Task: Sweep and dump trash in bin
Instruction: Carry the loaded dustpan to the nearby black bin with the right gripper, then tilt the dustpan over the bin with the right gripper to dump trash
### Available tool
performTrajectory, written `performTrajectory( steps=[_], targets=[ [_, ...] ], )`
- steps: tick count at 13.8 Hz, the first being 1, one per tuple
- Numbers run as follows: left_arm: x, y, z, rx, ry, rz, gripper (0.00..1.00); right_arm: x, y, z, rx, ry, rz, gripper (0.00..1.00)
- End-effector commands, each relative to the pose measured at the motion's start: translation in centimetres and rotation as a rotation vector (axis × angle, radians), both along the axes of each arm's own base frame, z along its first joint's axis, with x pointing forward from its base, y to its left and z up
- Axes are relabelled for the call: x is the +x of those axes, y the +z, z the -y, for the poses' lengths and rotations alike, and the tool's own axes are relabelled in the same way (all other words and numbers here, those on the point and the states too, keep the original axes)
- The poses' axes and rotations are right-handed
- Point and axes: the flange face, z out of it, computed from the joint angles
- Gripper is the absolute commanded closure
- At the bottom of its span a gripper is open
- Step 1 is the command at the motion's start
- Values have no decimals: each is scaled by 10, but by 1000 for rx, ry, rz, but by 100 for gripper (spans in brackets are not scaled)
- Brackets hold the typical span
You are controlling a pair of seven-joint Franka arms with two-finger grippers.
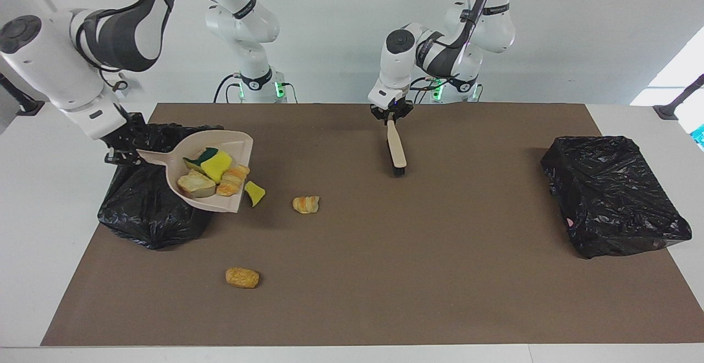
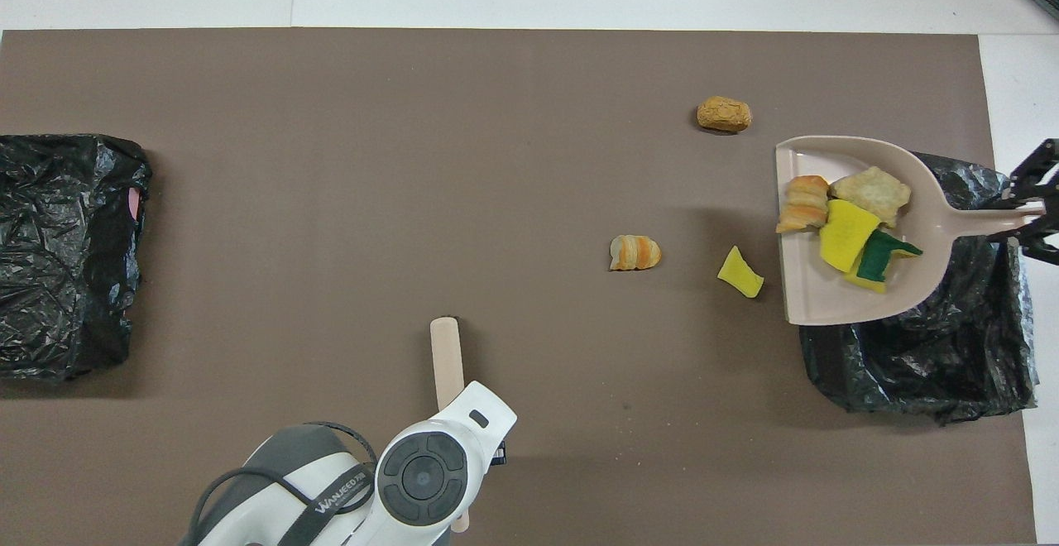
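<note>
Facing view shows the job partway through: the right gripper [image 1: 122, 146] is clamped on the handle of the beige dustpan [image 1: 206, 179], which it holds raised over the black-lined bin [image 1: 148, 217] at the right arm's end of the table, still roughly level with four pieces of trash [image 1: 212, 173] lying in it, so by my reading nothing of this load has been tipped out yet. Three scraps remain on the brown mat [image 1: 385, 275]: a yellow sponge bit [image 1: 254, 193] just beside the dustpan's lip, a striped bread-like lump [image 1: 306, 204] toward the middle, and a brown lump [image 1: 242, 278] farther from the robots. The left gripper [image 1: 391, 116] is closed around the brush [image 1: 396, 151], whose bristled end hangs down to the mat; this arm waits. A second black-lined bin [image 1: 613, 195] sits well apart at the left arm's end. Overhead view confirms the dustpan [image 2: 860, 232] overhanging the bin [image 2: 935, 364], with the sponge bit [image 2: 740, 272], striped lump [image 2: 635, 252] and brown lump [image 2: 724, 114] all loose. Those three would need another sweep; nothing stands between them and the brush [image 2: 447, 360].
</note>
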Motion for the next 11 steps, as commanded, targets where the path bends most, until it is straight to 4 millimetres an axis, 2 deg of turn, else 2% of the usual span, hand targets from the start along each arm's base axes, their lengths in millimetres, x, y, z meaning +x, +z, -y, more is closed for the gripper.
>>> performTrajectory(
  steps=[1, 4, 5, 7, 11],
  targets=[
    [-5, 1, -1, -12, -11, 2, 100, -16, 12, 40, -44, 29, 13, 100],
    [-3, -1, -3, -21, -48, 4, 100, -33, 16, 78, -109, 4, -7, 100],
    [-3, -2, -3, -22, -51, 6, 100, -36, 18, 83, -133, -5, -15, 100],
    [0, -2, -2, -38, -51, 20, 100, -40, 27, 84, -195, -24, -24, 100],
    [2, -2, -4, -42, -47, 24, 100, -39, 28, 80, -326, -78, -71, 100]
  ],
)
